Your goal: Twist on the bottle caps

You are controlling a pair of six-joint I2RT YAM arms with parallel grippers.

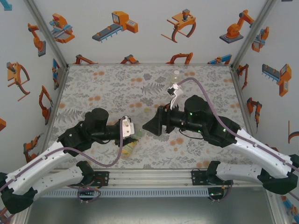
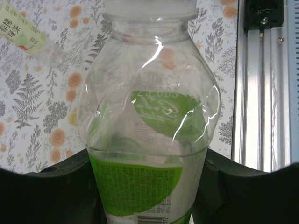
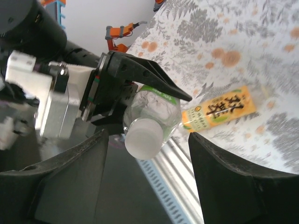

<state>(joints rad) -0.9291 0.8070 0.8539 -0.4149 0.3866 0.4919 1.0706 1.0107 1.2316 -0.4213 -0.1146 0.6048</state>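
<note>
My left gripper (image 2: 147, 164) is shut on a clear bottle (image 2: 149, 107) with a green label, held off the table. A white cap (image 3: 144, 137) sits on the bottle's neck. My right gripper (image 3: 148, 140) is open, with one finger on each side of the cap and a gap on both sides. From above, the left gripper (image 1: 134, 129) and the right gripper (image 1: 147, 125) meet nose to nose over the table's front middle. An amber bottle (image 3: 219, 108) with a yellow label and dark characters lies on the table. A bottle with a pale yellow-green label (image 2: 23, 29) stands further off.
A yellowish bottle (image 1: 130, 149) lies on its side under the left gripper, close to the aluminium rail (image 1: 154, 176) at the front edge. A small pale round thing (image 1: 176, 73) stands near the back wall. White walls close in the floral table (image 1: 103, 88).
</note>
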